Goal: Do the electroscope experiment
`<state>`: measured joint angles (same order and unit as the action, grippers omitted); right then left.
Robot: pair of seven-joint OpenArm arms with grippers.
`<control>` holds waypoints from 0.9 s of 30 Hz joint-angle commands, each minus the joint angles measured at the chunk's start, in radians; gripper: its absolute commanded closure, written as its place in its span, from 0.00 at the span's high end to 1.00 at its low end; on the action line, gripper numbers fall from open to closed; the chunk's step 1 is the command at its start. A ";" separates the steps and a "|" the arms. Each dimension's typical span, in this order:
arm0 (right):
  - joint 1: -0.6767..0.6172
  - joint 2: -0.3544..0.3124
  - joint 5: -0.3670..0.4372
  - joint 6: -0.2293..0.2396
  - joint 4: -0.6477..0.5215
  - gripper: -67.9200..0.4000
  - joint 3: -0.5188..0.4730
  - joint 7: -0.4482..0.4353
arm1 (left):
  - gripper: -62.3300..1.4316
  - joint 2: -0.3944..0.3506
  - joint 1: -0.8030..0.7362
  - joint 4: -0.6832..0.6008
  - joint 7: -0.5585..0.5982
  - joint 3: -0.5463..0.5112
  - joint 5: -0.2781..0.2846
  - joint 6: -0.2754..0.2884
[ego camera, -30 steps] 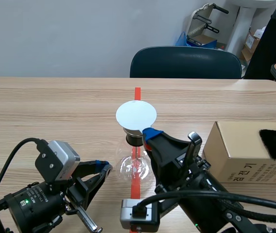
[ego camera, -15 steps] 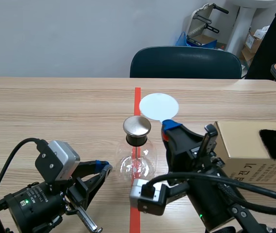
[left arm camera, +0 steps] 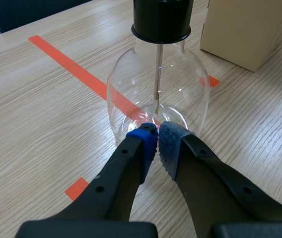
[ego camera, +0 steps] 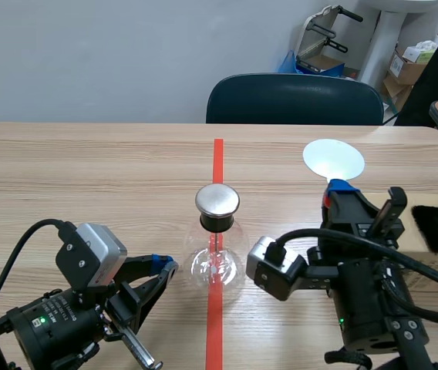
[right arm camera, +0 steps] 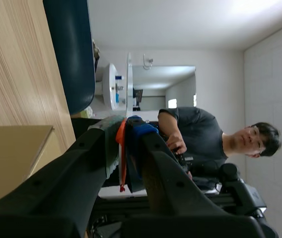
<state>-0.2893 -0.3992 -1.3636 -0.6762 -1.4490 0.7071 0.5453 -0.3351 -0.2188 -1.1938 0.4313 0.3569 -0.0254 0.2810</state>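
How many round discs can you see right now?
2: a metal disc capping the glass flask at the table's middle, and a white disc held up in the right gripper. None seem hidden.

Bright even light, small glints on the flask [left arm camera: 131, 94]

This looks like an office room set up as a robot test lab. A pale wood-grain bench [ego camera: 88, 169], marked with an orange-red tape line [ego camera: 217, 154], stretches ahead of the right end effector [right arm camera: 123, 130]. It reaches a dark blue padded office chair [ego camera: 294, 99] and a plain grey-white painted wall [ego camera: 88, 54]. Further beyond the end effector, a corner holds brown cardboard boxes [ego camera: 404, 65], a folded grey hand trolley [ego camera: 327, 31] and a blue bag [ego camera: 290, 62]. Past its fingertips in the wrist view, a person in a dark short-sleeved shirt [right arm camera: 195, 129] has their hands at black equipment under a white ceiling [right arm camera: 180, 20].
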 commanded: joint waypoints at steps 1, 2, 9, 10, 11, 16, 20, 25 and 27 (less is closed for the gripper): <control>0.006 -0.008 -0.006 -0.011 -0.014 0.02 -0.012 0.017 | 0.12 0.005 0.003 -0.024 0.014 -0.003 0.006 -0.002; 0.006 -0.008 -0.006 -0.011 -0.014 0.02 -0.012 0.024 | 0.12 0.005 0.003 -0.024 0.014 -0.003 0.006 -0.002; 0.006 -0.008 -0.006 -0.011 -0.014 0.02 -0.012 0.028 | 0.12 0.005 0.003 -0.024 0.014 -0.003 0.006 -0.002; 0.006 -0.008 -0.006 -0.011 -0.014 0.02 -0.012 0.028 | 0.12 0.005 0.003 -0.024 0.014 -0.003 0.006 -0.002; 0.006 -0.008 -0.006 -0.011 -0.014 0.02 -0.012 0.028 | 0.12 0.005 0.003 -0.024 0.014 -0.003 0.006 -0.002; 0.006 -0.008 -0.006 -0.011 -0.014 0.02 -0.012 0.028 | 0.12 0.005 0.003 -0.024 0.014 -0.003 0.006 -0.002; 0.006 -0.008 -0.006 -0.011 -0.014 0.02 -0.012 0.028 | 0.12 0.005 0.003 -0.024 0.014 -0.003 0.006 -0.002; 0.006 -0.008 -0.006 -0.011 -0.014 0.02 -0.012 0.028 | 0.12 0.005 0.003 -0.024 0.014 -0.003 0.006 -0.002; 0.006 -0.008 -0.006 -0.011 -0.014 0.02 -0.012 0.028 | 0.12 0.005 0.003 -0.024 0.014 -0.003 0.006 -0.002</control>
<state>-0.2893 -0.3992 -1.3621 -0.6762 -1.4490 0.7071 0.5701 -0.3351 -0.2188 -1.1938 0.4313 0.3569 -0.0254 0.2810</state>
